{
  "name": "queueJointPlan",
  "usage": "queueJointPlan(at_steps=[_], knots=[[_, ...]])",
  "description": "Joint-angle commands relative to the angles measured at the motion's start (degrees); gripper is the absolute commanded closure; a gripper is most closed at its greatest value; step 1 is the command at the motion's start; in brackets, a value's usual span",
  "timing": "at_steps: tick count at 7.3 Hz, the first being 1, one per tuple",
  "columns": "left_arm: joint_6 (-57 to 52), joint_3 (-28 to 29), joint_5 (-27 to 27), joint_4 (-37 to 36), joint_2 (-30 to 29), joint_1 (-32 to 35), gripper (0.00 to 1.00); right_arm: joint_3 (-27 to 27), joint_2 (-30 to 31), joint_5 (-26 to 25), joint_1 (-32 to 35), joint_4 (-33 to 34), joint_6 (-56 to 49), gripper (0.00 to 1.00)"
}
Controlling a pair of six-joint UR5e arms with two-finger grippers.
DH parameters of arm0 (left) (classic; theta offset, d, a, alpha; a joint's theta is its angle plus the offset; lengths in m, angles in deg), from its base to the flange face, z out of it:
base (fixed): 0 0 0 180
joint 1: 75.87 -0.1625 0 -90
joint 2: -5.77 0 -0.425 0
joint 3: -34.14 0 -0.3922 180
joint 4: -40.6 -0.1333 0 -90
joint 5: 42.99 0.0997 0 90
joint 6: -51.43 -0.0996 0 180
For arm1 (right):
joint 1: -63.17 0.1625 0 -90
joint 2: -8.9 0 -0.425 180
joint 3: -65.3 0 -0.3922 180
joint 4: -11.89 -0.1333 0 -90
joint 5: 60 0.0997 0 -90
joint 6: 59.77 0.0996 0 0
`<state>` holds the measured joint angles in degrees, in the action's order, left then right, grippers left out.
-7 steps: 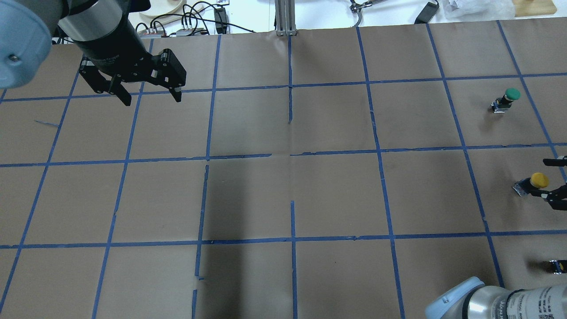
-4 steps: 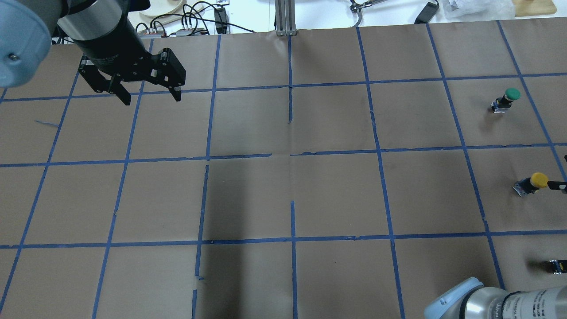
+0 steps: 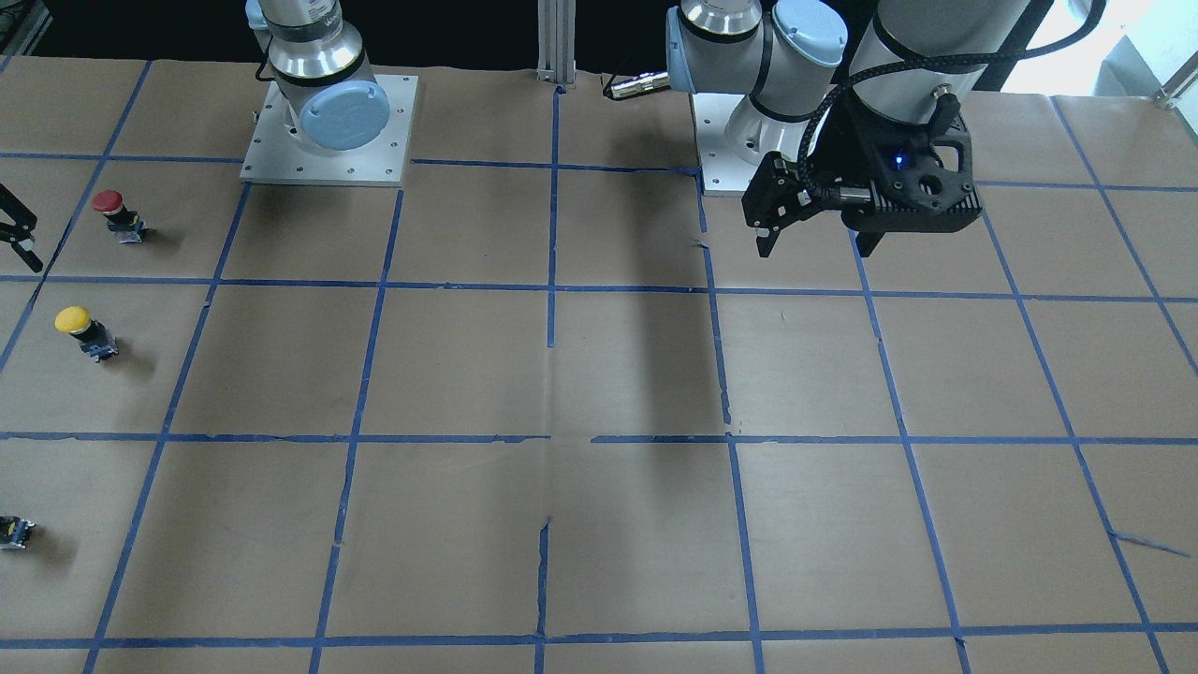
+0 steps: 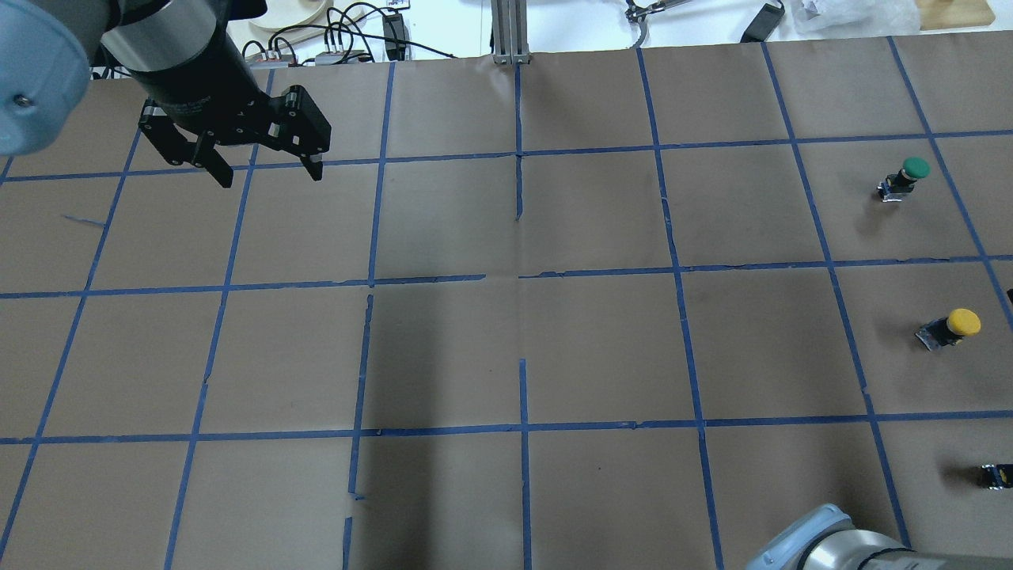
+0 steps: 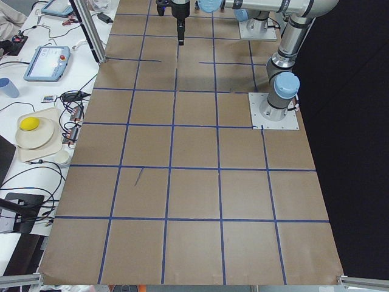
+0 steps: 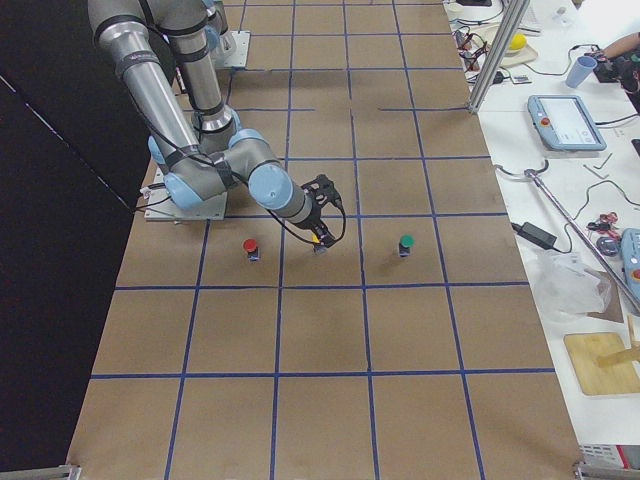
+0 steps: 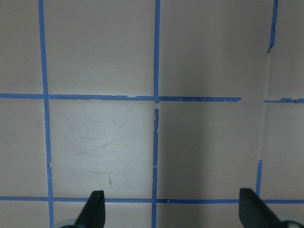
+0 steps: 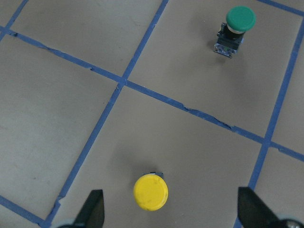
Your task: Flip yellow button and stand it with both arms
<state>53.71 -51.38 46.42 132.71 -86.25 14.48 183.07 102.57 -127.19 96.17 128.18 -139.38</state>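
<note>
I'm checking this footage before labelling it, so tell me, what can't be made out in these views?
The yellow button: right wrist view, its cap hides its body; exterior right view, the right gripper mostly covers it.
The right gripper: front-facing view, cut off by the left edge.
A small dark part: overhead view, cut by the right edge, too small to identify.
</note>
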Motion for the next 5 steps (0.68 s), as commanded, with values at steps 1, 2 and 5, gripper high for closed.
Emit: queueJointPlan(at_steps=[1, 2, 5], knots=[[0.0, 0.09, 0.06, 0.0, -0.01, -0.01, 0.0, -3.66, 5.89, -6.52, 5.11, -4.9, 18.87, 0.0], [0.0, 0.26, 0.15, 0.0, -0.01, -0.01, 0.0, -7.52, 6.26, -9.68, 8.71, -12.58, 31.5, 0.0], [0.0, 0.7, 0.24, 0.0, -0.01, -0.09, 0.0, -16.15, 6.09, -13.13, 16.19, -26.71, 56.0, 0.0]])
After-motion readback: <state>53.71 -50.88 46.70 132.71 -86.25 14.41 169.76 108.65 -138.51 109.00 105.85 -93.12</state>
